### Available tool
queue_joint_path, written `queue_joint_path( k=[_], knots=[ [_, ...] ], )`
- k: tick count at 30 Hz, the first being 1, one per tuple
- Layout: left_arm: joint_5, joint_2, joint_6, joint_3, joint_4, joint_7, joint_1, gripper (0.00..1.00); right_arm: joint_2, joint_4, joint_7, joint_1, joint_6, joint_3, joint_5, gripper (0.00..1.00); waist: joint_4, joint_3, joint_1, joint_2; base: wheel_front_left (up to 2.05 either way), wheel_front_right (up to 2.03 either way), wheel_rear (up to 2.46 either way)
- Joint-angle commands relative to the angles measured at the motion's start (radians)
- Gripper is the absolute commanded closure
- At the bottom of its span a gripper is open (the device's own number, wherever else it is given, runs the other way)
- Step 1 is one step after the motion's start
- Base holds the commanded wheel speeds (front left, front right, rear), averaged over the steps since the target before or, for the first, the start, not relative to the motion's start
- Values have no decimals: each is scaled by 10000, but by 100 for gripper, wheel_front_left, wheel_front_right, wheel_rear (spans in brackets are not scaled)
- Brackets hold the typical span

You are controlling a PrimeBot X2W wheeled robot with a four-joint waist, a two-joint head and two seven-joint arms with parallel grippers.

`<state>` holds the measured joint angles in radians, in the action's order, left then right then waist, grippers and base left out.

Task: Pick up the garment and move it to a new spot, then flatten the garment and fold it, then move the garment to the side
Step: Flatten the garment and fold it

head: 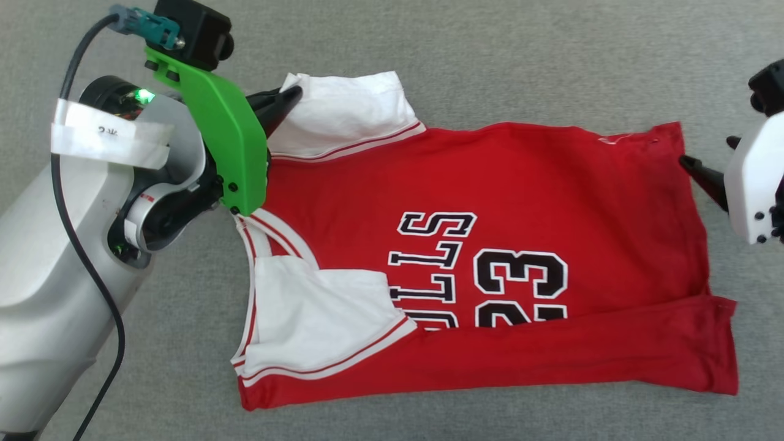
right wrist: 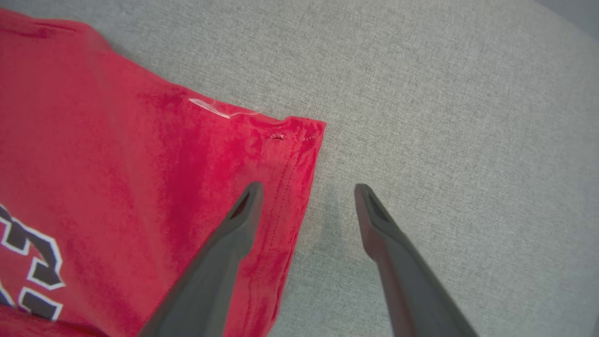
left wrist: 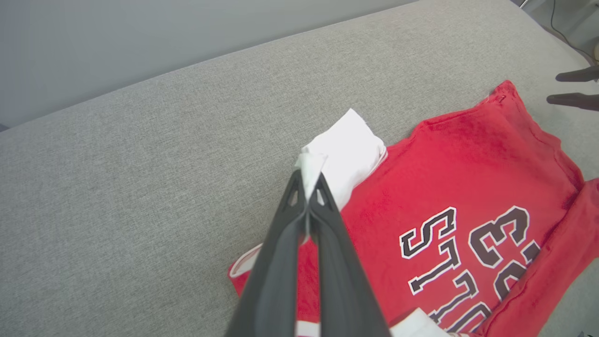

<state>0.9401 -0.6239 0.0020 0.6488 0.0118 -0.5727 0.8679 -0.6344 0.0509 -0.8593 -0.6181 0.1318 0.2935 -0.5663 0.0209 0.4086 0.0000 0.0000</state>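
Item: the garment (head: 520, 202), a red jersey-style T-shirt with white sleeves and a black "BULLS 23" print.
Location: spread on a grey fabric surface (head: 490, 55), collar toward the robot's left, hem toward its right.
Condition: mostly flat; the near long edge (head: 582, 349) is turned inward and covers the lower part of the print; the near sleeve (head: 318, 318) lies on the body.
Left gripper (head: 291, 95): fingers pressed together, pinching the tip of the far white sleeve (head: 349, 113), which sits slightly raised.
Right gripper (right wrist: 309, 188): fingers spread, one over the red cloth, the other over bare surface, straddling the hem edge just below the far hem corner (head: 670, 131); nothing held.
Step in hand: judged to be the fold, with the far long side being taken up.
Next move calls for: the right gripper to close on the hem by that corner, then both arms to lift evenly and carry the far side over toward the near edge, keeping the thin cloth taut.
Risk: judged, uneven lift may wrinkle the fold.
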Motion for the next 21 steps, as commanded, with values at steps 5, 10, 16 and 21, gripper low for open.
queue_joint_path(
  k=[5, 10, 16, 21],
  knots=[
    [-203, 28, 128, 74, -600, 64, -116, 100, -349, 923, -356, -946, -11, 598, -158, 0, 762, 725, 0, 0, 0, 0, 0],
    [-282, 100, 114, 136, -791, 139, -70, 100, -401, 1690, -319, -1339, -11, 1036, -267, 0, 993, 885, 0, 0, 0, 0, 0],
    [-278, 158, 73, 153, -773, 300, -131, 100, -432, 2119, -191, -1358, -11, 1678, -537, 0, 1102, 979, 0, 0, 0, 0, 0],
    [-210, 185, 29, 172, -575, 404, -256, 100, -466, 2313, -278, -1231, -11, 2163, -782, 100, 1083, 982, 0, 0, 0, 0, 0]
  ],
)
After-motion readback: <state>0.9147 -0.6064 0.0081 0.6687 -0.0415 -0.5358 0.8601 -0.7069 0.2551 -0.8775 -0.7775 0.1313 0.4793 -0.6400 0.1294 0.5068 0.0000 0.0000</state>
